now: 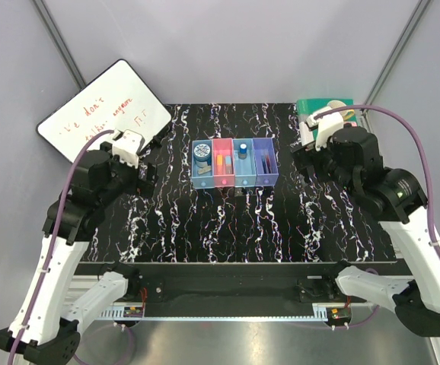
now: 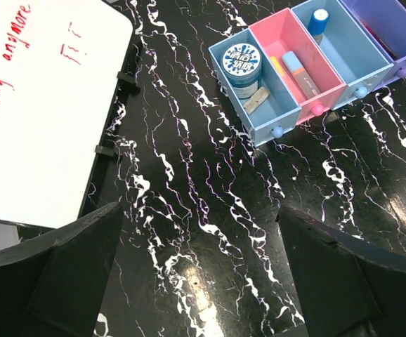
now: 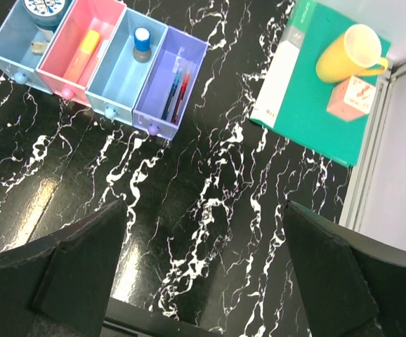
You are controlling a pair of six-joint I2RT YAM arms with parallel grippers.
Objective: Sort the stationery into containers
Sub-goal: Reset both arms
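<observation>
Nearest the lens in each wrist view: dark fingers of left gripper [image 2: 203, 281] and right gripper [image 3: 206, 274], spread wide, clamped on nothing. Both found hovering above the marbled black table [image 1: 205, 228], at 9 and 3 o'clock of the row of four bins [image 1: 224, 183].

Checked bin by bin, from 9 toward 3 o'clock:
- Light blue: round blue tin [image 2: 237, 64] and white eraser [image 2: 257, 99].
- Pink: orange-yellow bar [image 3: 87, 46] beside grey marker [image 2: 303, 76].
- Second light blue: blue-capped bottle [image 3: 142, 42].
- Purple: red and blue pens [image 3: 175, 95].

No loose stationery seen outside the bins. Judged: sorting finished or all but. Next move: no further pick apparent. Advised only to keep off green book [image 3: 308, 91], yellow mug [image 3: 350, 53] and pink cube [image 3: 357, 98] at 2 o'clock.
</observation>
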